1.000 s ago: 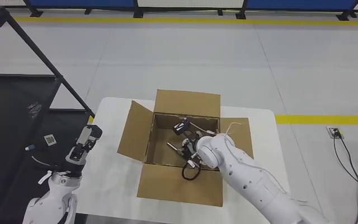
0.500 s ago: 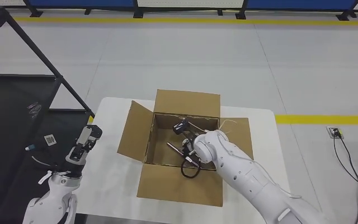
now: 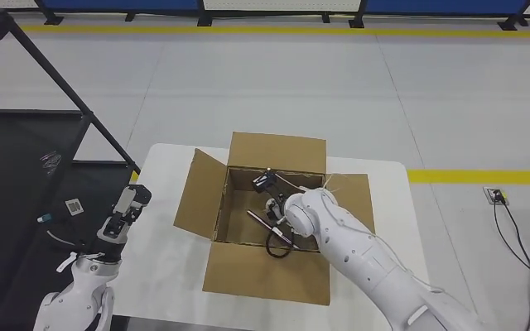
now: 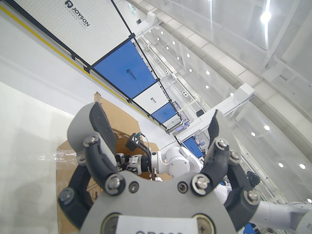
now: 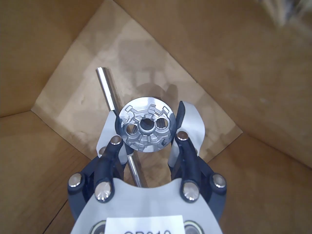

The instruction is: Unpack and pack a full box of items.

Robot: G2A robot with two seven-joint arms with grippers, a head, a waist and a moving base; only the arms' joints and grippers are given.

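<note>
Your right gripper (image 5: 147, 112) is clamped on a round silver metal disc with cut-outs (image 5: 146, 129), inside the open brown cardboard box (image 3: 261, 277) at mid-table. A thin shiny steel rod (image 5: 107, 86) lies on the box floor below the disc. The white label (image 5: 146, 224) on that wrist plate is cut off and can't be read. The left gripper (image 4: 155, 113) is released, fingers spread wide, at 9 o'clock of the box over the white table (image 3: 174, 248).

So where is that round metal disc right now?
In the right wrist view, the round metal disc is held by the right gripper inside the cardboard box, over a metal rod lying on the box floor.
</note>
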